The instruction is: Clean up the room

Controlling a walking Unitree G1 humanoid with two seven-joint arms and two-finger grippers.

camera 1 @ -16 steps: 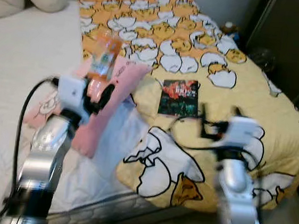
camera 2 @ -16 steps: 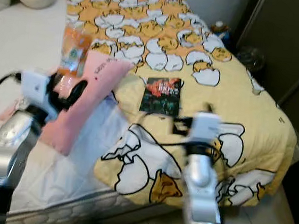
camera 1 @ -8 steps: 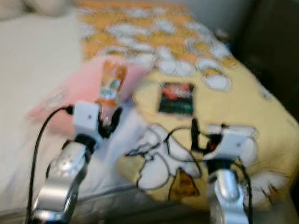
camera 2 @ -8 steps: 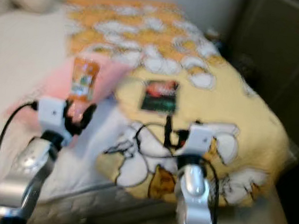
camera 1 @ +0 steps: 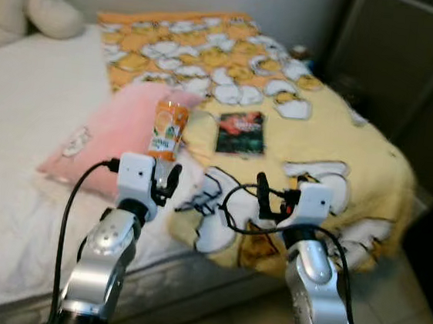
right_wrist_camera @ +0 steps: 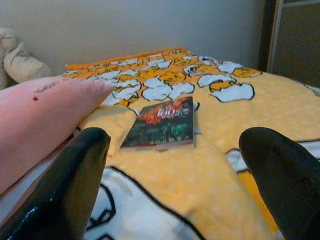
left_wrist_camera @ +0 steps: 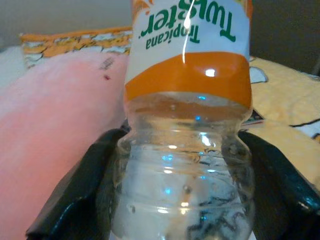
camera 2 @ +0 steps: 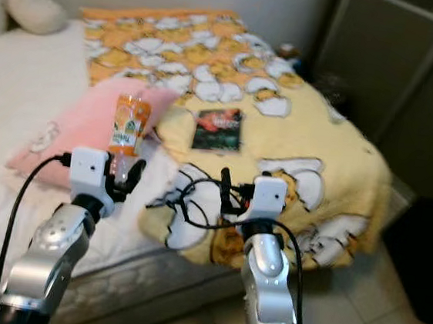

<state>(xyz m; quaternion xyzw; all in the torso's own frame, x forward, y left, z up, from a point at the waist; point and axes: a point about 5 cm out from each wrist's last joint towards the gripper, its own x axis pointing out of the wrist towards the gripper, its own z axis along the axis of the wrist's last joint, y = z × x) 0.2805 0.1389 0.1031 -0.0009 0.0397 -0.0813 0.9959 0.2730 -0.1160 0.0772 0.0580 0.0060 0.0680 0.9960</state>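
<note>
Low in the left eye view, two silver arms reach up from the bottom edge. The left gripper (camera 1: 162,181) sits lower left of the middle. Its two black fingers (left_wrist_camera: 80,195) are closed around the clear lower end of a plastic bottle (camera 1: 167,130). In the left wrist view one finger presses on each side of the bottle, with the bottle right between them.

The bottle stands straight up, long way up and down. The clear end is down in the fingers, and the orange and white label end points to the top of the frame. The label reads "Tropicana Twister" (left_wrist_camera: 192,25), and the words look upside down in the left wrist view. So the bottle is up in the air, in front of the pillow, not lying on the bed.

The right gripper (camera 1: 270,201) is just right of the middle, above the edge of the blanket. Its fingers (right_wrist_camera: 65,185) are spread wide apart with nothing between them.

Behind the bottle lies a pink pillow (camera 1: 106,139) on the white sheet (camera 1: 22,95), on the left side of the frame. To the right of it a yellow blanket with egg pictures (camera 1: 335,136) covers the bed. A dark book (camera 1: 241,132) lies flat on the blanket, near the middle of the frame, just past the pillow's corner.

Far back in the upper left corner sits a cream soft toy (camera 1: 20,2). On the right side stands a dark cupboard (camera 1: 412,66).
</note>
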